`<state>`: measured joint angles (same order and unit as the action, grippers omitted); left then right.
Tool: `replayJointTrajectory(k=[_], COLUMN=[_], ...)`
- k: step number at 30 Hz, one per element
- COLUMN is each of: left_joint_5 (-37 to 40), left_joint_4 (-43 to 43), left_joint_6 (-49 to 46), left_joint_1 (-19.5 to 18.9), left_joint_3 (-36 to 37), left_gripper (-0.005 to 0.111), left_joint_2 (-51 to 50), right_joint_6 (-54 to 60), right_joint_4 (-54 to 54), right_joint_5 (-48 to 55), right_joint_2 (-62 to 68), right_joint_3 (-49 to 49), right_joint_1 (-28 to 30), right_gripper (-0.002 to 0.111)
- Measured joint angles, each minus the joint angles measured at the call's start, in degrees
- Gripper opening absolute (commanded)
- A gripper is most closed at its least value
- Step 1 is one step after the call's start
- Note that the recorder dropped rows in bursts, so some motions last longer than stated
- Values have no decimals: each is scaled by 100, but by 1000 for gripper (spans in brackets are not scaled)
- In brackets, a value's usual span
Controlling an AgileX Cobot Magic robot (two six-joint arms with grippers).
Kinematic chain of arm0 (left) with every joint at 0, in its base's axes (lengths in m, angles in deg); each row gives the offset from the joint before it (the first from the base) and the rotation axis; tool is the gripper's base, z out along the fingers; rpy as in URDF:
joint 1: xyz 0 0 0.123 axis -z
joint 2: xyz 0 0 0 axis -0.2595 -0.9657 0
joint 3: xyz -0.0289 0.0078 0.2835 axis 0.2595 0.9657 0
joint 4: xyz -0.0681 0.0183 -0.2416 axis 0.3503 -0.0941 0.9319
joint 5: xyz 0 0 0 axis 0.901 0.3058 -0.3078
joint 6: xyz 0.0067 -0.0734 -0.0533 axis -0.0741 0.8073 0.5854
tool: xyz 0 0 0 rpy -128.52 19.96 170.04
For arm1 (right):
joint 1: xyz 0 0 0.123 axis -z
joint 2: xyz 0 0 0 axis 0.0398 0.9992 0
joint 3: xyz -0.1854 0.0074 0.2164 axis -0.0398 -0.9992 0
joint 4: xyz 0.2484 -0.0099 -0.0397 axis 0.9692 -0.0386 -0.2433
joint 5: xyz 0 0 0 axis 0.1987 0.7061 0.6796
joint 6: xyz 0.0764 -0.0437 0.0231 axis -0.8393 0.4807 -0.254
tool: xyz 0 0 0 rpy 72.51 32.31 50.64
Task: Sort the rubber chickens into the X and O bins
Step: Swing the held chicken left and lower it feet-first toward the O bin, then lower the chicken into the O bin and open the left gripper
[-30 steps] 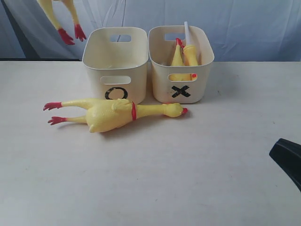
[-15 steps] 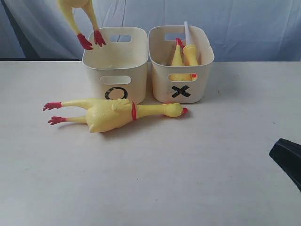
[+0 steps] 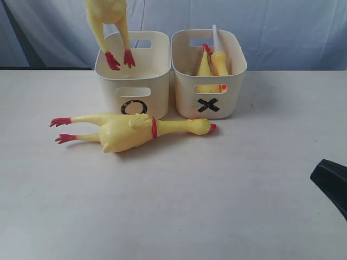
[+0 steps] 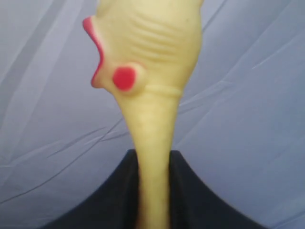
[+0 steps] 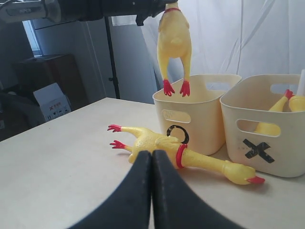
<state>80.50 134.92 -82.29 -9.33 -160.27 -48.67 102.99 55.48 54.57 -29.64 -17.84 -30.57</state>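
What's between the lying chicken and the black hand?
Only bare table, between the lying chicken and the right hand, in the exterior view.

Hanging chicken [image 3: 105, 13] runs off the exterior view's top edge, head unseen. In the left wrist view its head shows plainly. X bin [image 3: 184, 92] wall hides most of the chickens inside [image 3: 219, 62]. Right fingers [image 5: 138, 191] cover part of the lying chicken [image 5: 157, 140].

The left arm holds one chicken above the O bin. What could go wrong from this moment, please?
The hanging chicken has its red feet close to the rim of the O bin, so if it is released now it may catch the rim and tip out. The left gripper holds only the thin neck, so the soft body could swing or slip.
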Motion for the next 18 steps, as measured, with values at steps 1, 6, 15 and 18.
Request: replayJointTrajectory(k=[1,6,15,18], left_joint_5=[52,97,283,366], left_joint_4=[61,123,132,165], left_joint_6=[-109,-469,-1035,-1146], left_joint_1=[3,3,138,184], left_joint_3=[-18,-19,-47,-47], left_gripper=[0,0,0,0], left_joint_2=[-50,-213,-540,-678], right_joint_6=[0,0,0,0], right_joint_4=[0,0,0,0], right_joint_5=[0,0,0,0], right_joint_2=[0,0,0,0], right_joint_3=[0,0,0,0], right_joint_1=[0,0,0,0], right_gripper=[-1,-1,-1,-1])
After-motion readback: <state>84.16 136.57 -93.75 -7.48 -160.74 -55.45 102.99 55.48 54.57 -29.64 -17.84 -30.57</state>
